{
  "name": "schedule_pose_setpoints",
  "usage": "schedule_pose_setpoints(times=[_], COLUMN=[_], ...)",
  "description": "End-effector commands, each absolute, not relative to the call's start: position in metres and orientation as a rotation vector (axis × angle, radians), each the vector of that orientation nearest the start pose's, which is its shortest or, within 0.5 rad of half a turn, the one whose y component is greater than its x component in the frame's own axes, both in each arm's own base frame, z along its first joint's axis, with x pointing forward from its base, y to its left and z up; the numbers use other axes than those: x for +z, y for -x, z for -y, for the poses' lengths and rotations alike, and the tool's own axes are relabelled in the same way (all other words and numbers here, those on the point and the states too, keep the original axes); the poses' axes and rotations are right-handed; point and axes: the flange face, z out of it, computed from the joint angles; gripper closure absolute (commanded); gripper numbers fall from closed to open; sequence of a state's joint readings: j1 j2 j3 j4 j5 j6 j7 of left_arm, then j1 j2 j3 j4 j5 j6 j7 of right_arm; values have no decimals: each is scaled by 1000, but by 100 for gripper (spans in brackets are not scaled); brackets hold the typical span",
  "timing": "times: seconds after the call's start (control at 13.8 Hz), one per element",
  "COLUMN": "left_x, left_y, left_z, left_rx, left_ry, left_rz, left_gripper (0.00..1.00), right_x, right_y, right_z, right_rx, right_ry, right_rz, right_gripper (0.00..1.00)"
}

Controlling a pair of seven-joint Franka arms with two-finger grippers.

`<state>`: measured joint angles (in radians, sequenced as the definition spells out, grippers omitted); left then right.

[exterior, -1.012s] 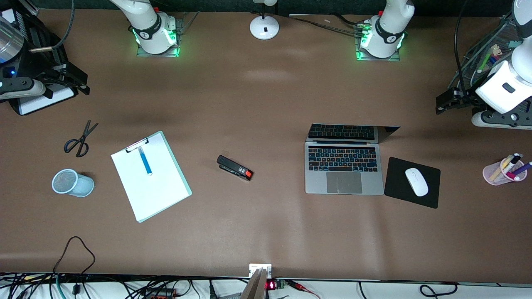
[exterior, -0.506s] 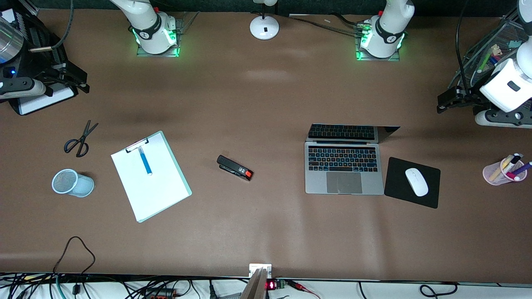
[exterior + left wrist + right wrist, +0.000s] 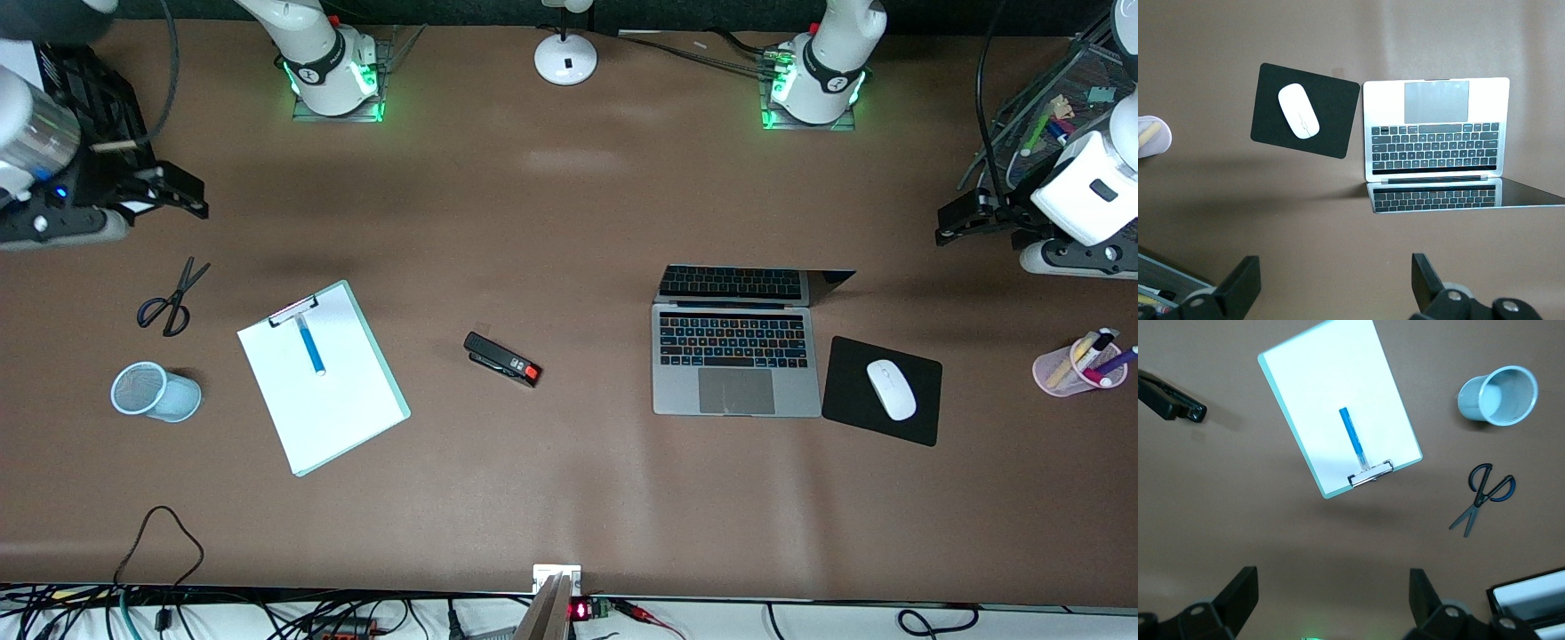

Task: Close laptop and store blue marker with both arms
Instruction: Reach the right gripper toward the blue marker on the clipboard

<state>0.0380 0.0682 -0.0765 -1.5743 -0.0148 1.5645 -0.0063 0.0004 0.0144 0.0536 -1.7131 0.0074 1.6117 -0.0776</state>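
The laptop (image 3: 736, 356) stands open on the table, keys lit, toward the left arm's end; it also shows in the left wrist view (image 3: 1435, 127). The blue marker (image 3: 310, 347) lies on the white clipboard (image 3: 342, 413) toward the right arm's end, and shows in the right wrist view (image 3: 1353, 440). My left gripper (image 3: 944, 224) is open and empty, up in the air at the table's end, apart from the laptop; its fingers show in the left wrist view (image 3: 1336, 287). My right gripper (image 3: 191, 197) is open and empty, over the table near the scissors, apart from the clipboard; the right wrist view (image 3: 1333, 600) shows it too.
Scissors (image 3: 171, 298) and a light-blue mesh cup (image 3: 153, 391) lie beside the clipboard. A black stapler (image 3: 502, 358) sits mid-table. A black mouse pad (image 3: 853, 413) with a white mouse (image 3: 891, 388) lies beside the laptop. A pink pen cup (image 3: 1076, 369) stands at the left arm's end.
My right gripper has swung out over the table and a little toward the scissors. My left hand has shifted slightly. Nothing on the table has moved.
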Motion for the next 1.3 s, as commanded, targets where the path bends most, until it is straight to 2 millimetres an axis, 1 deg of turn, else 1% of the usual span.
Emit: schedule_pose_setpoints(times=[0.0,0.22,0.36,0.43,0.65,0.8,0.87,0.94,1.01,1.08,1.16,1.23], left_x=[589,588,588,589,586,585,583,574,560,538,534,533], left_y=[-578,-579,-579,-579,-580,-581,-582,-586,-591,-599,-600,-600], left_z=[24,24,23,22,19,20,20,20,20,20,17,18], left_rx=[137,139,139,132,134,139,144,168,207,267,279,286], left_ry=[3173,3170,3173,3175,3172,3172,3174,3174,3173,3167,3160,3159], left_rz=[-73,-75,-70,-70,-63,-63,-62,-62,-64,-63,-68,-64], left_gripper=[0,0,0,0,0,0,0,0,0,0,0,0], right_x=[528,495,465,452,420,399,386,375,362,351,339,330], right_y=[-568,-578,-588,-593,-602,-607,-609,-610,-611,-612,-614,-618], right_z=[-34,-36,-38,-44,-58,-67,-74,-81,-87,-96,-97,-98], right_rx=[235,275,321,321,305,297,294,294,288,265,258,241], right_ry=[3112,3104,3083,3079,3078,3083,3094,3105,3115,3125,3119,3094], right_rz=[300,312,386,405,444,488,520,557,589,646,724,820], right_gripper=[0,0,0,0,0,7,8,11,14,14,19,23])
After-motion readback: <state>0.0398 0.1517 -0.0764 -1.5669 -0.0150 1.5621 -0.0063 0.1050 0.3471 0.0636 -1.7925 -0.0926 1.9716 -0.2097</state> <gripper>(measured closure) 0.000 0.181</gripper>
